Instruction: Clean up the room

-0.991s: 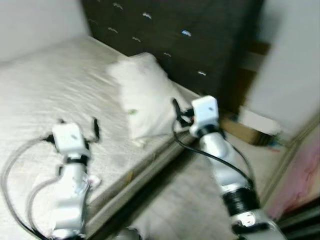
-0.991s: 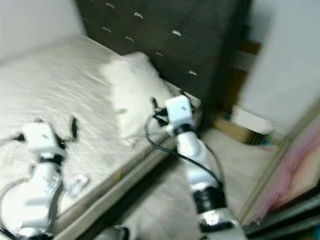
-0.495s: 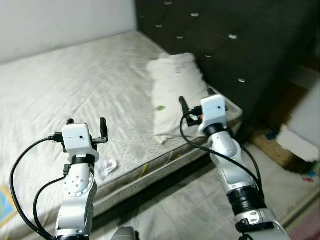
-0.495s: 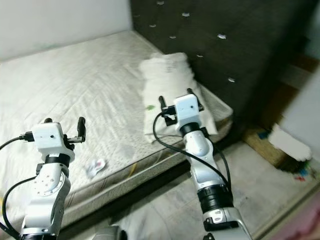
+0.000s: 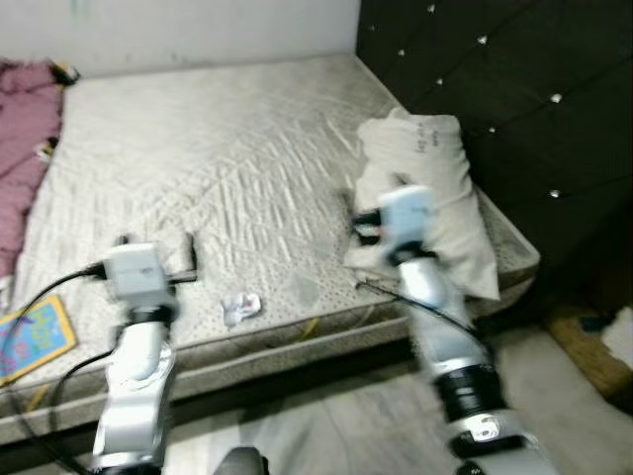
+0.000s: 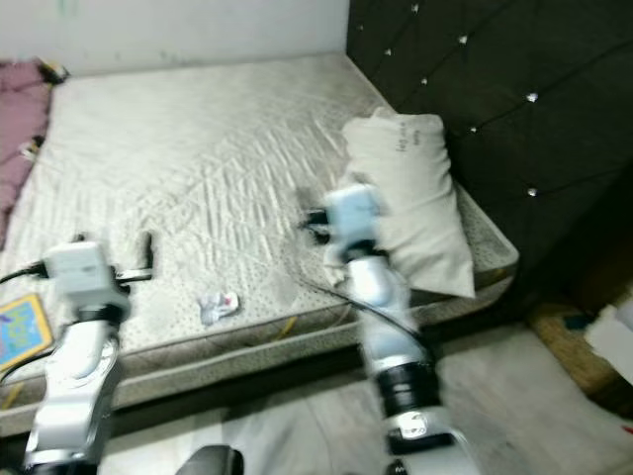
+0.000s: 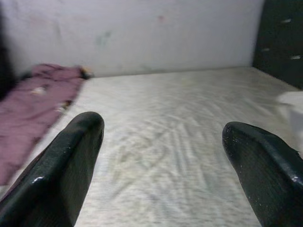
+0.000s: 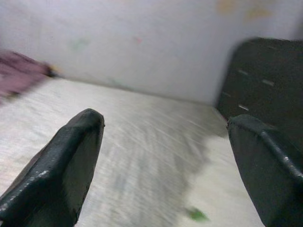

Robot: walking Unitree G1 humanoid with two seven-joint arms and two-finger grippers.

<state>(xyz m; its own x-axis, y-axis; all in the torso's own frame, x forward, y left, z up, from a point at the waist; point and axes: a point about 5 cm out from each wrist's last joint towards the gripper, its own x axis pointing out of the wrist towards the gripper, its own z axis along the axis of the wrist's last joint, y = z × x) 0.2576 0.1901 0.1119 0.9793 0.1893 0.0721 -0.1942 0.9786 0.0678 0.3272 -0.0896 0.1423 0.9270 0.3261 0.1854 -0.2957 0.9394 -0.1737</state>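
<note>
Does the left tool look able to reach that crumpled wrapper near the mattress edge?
Probably yes: the left tool is open, and the crumpled wrapper lies just beside it on the bare mattress with nothing between.

view: my head has swung left, so the whole scene has slid right
purple blanket [image 5: 25, 148]: newly in sight at the bed's far left
colourful book [image 5: 30, 336]: now showing more fully at the mattress [image 5: 227, 178] edge
</note>
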